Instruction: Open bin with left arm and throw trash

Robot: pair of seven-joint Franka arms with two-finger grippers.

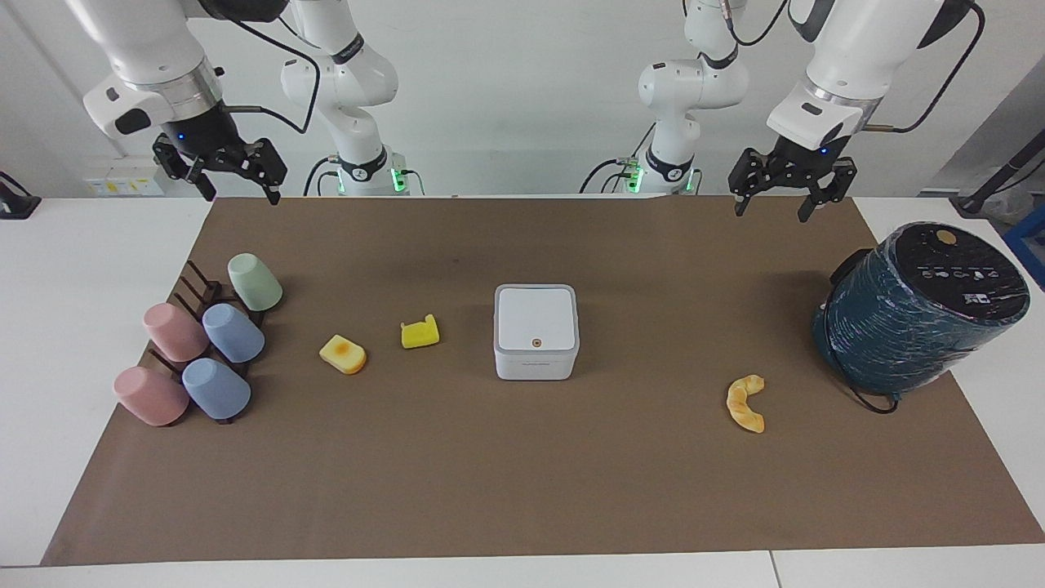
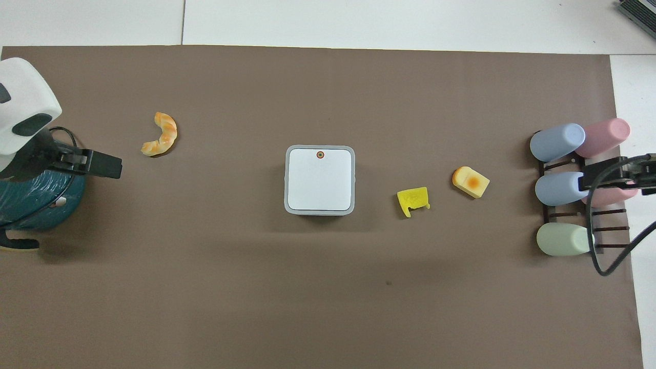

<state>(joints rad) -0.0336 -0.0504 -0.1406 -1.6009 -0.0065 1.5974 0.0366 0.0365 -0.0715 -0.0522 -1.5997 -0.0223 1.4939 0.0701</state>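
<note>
Bin [image 1: 535, 331]: sits mid-mat with its flat lid down; the orange dot marks the lid edge farther from the robots, so the hinge is probably on the nearer edge.
Lid risk: the lid lies flush with the rim, so a fingertip has little to catch; a poke too high may slide off, and a sideways push could shove the light box along the mat [image 1: 522, 490] instead of opening it.
Left gripper [image 1: 792, 184]: hangs with fingers spread and empty over the mat, toward the left arm's end, well apart from the bin.
Right gripper [image 1: 220, 159]: hangs with fingers parted and empty over the cup rack at the right arm's end; this arm waits.
Toast slice [image 1: 343, 354]: lies on the mat between the bin and the cup rack [image 1: 200, 327].
Yellow block [image 1: 420, 332]: lies just beside the bin, toward the right arm's end; its notched shape could twist in a pinch.
Croissant [image 1: 746, 402]: lies toward the left arm's end, between the bin and the teal cylinder [image 1: 918, 306]; its curve could roll out of a grasp.
Crowding risk: if the lid falls back while a piece is carried over, the piece lands on top rather than inside.
Collision risk: a wide swing of the left arm could clip the teal cylinder; a reach for the toast slice could brush the cups [image 1: 233, 332].
</note>
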